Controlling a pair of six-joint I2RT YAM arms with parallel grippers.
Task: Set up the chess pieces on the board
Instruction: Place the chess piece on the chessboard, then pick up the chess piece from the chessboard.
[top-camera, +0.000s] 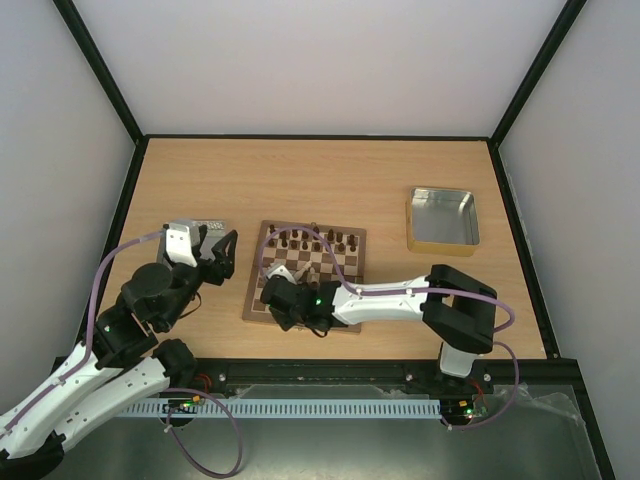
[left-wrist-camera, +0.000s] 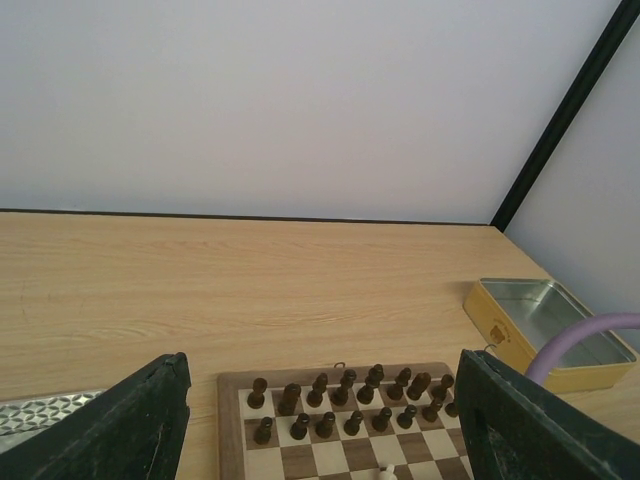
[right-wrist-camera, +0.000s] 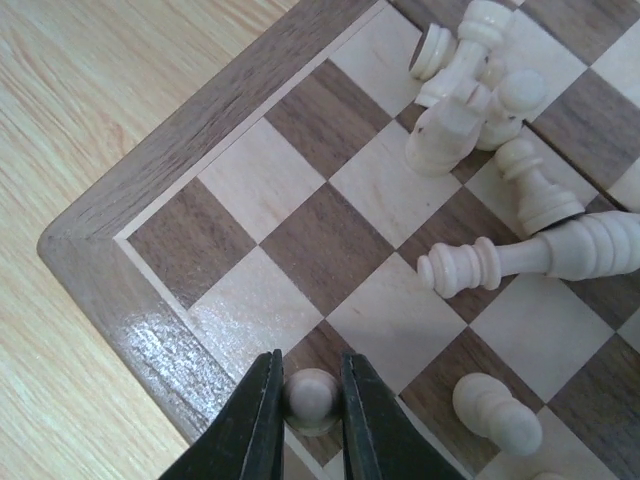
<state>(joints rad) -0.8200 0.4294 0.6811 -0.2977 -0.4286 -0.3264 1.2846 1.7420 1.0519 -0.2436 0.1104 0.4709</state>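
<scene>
Cream pawn sits on a dark square at the edge of the board, with the right fingers narrow and pinching its round head. It's tiny, light, slick wood and probably tips easily, so I'd grab the head. Some other cream pieces are toppled nearby. Left fingers are wide and holding nothing.

The board is sitting with a tray at its 2 o'clock. Chess pieces are lying on it toward 6, a pawn standing at 7.
</scene>
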